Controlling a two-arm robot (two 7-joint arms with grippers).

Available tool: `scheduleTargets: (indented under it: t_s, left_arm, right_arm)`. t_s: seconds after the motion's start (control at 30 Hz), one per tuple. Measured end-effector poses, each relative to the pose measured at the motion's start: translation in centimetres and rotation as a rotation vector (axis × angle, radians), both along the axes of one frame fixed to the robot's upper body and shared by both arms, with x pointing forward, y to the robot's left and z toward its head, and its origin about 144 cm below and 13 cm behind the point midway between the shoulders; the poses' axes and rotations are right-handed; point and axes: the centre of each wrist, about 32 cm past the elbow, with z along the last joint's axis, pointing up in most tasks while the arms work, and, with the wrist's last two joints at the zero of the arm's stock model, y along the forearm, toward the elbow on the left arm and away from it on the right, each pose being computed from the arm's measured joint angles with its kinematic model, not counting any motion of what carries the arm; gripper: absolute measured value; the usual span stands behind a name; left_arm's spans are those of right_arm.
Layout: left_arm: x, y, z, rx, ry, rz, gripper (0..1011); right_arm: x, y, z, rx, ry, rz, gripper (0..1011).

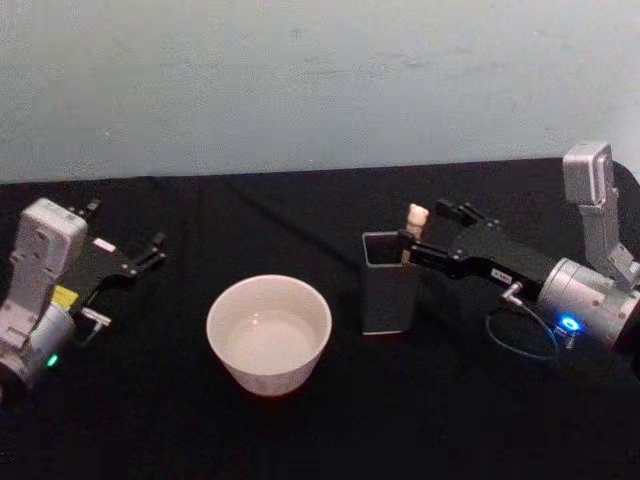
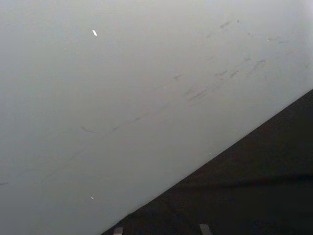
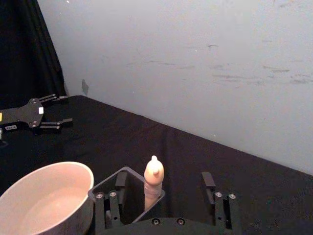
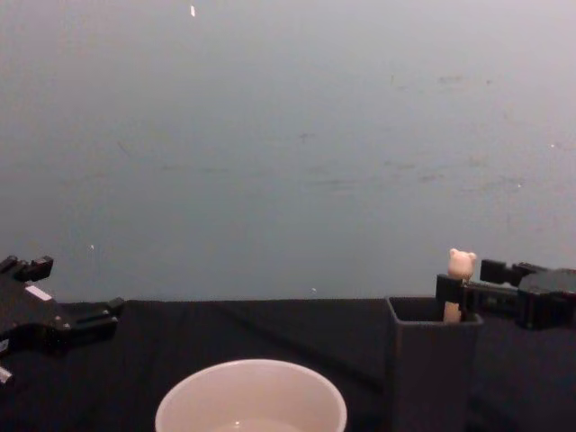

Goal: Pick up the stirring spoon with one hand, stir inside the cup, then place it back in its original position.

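Stirring spoon (image 3: 153,180): stands upright in the back corner of the holder. Its handle is pale beige, smooth and rounded, and topped by a tiny bear head. The neck and bowl are hidden down inside the box.
Holder (image 1: 387,285): a dark grey square box with thin, flat, matte walls and an open top. It stands on the counter just right of the cup, with a narrow gap between them.
Cup (image 1: 268,333): wide, round and cream-white, more bowl than mug, with a smooth thick rim and a slightly glossy inside. It is much broader than the holder.
Right gripper (image 3: 164,185): black, boxy and hard-edged, with a small white label on its body and a silver cylindrical joint behind. It reaches in level from the right at the height of the holder's top. Its slim fingers are spread, one to each side of the bear-headed handle, with space left on both sides.
Left gripper (image 1: 127,226): black, on a grey wrist, and raised over the counter's left side, well apart from the cup. Its fingers are spread wide and hold nothing.
Counter (image 1: 300,430): covered in black cloth that is matte and faintly creased.
Wall (image 1: 300,80): pale grey-blue and flat, scuffed with thin dark streaks, rising straight from the counter's far edge.
Drape (image 3: 24,49): black fabric hanging in folds beside the wall.
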Motion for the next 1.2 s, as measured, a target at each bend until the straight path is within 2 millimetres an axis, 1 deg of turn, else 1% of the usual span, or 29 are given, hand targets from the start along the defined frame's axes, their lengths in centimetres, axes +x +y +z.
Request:
scheduleTargets:
  t_s: [0.1, 0.13, 0.17, 0.2, 0.23, 0.3, 0.37, 0.43, 0.47, 0.57, 0.6, 0.63, 0.7, 0.73, 0.77, 0.83, 0.9, 1.2]
  left_arm:
    - [0.0, 0.0, 0.0, 0.0, 0.0, 0.0, 1001]
    - [0.0, 0.0, 0.0, 0.0, 0.0, 0.0, 1001]
    - [0.0, 0.0, 0.0, 0.0, 0.0, 0.0, 1001]
    - [0.0, 0.0, 0.0, 0.0, 0.0, 0.0, 1001]
    - [0.0, 0.0, 0.0, 0.0, 0.0, 0.0, 1001]
    - [0.0, 0.0, 0.0, 0.0, 0.0, 0.0, 1001]
    - [0.0, 0.0, 0.0, 0.0, 0.0, 0.0, 1001]
    - [0.0, 0.0, 0.0, 0.0, 0.0, 0.0, 1001]
    - [0.0, 0.0, 0.0, 0.0, 0.0, 0.0, 1001]
    - [0.0, 0.0, 0.0, 0.0, 0.0, 0.0, 1001]
    - [0.0, 0.0, 0.0, 0.0, 0.0, 0.0, 1002]
    - [0.0, 0.0, 0.0, 0.0, 0.0, 0.0, 1002]
    - [0.0, 0.0, 0.0, 0.0, 0.0, 0.0, 1001]
    - [0.0, 0.0, 0.0, 0.0, 0.0, 0.0, 1001]
    - [0.0, 0.0, 0.0, 0.0, 0.0, 0.0, 1001]
    - [0.0, 0.0, 0.0, 0.0, 0.0, 0.0, 1001]
    - [0.0, 0.0, 0.0, 0.0, 0.0, 0.0, 1001]
    - [0.0, 0.0, 0.0, 0.0, 0.0, 0.0, 1001]
  right_arm:
    - [-0.01, 0.0, 0.0, 0.0, 0.0, 0.0, 893]
    - [-0.01, 0.0, 0.0, 0.0, 0.0, 0.0, 893]
    - [-0.01, 0.0, 0.0, 0.0, -0.001, 0.0, 842]
    - [-0.01, 0.0, 0.0, 0.0, -0.001, 0.0, 826]
    - [-0.01, 0.0, 0.0, 0.0, -0.001, 0.0, 773]
    - [-0.01, 0.0, 0.0, 0.0, -0.001, 0.0, 758]
    - [-0.01, 0.0, 0.0, 0.0, -0.001, 0.0, 677]
    - [-0.01, 0.01, 0.0, 0.0, -0.001, 0.0, 620]
    - [-0.01, 0.0, 0.0, -0.001, -0.001, 0.0, 563]
    - [-0.01, 0.0, 0.0, -0.001, -0.002, 0.0, 503]
    - [-0.01, 0.0, 0.0, -0.001, -0.002, 0.0, 433]
    - [-0.01, 0.0, 0.0, -0.001, -0.002, 0.0, 390]
    - [-0.01, 0.01, 0.0, -0.001, -0.002, 0.0, 371]
    - [-0.01, 0.0, 0.0, -0.001, -0.002, 0.0, 314]
    - [-0.01, 0.0, 0.0, -0.001, -0.002, 0.0, 301]
    - [-0.01, 0.0, 0.0, -0.001, -0.002, 0.0, 224]
    - [-0.01, 0.01, 0.0, 0.0, -0.002, 0.0, 207]
    - [-0.01, 0.0, 0.0, 0.0, -0.002, 0.0, 207]
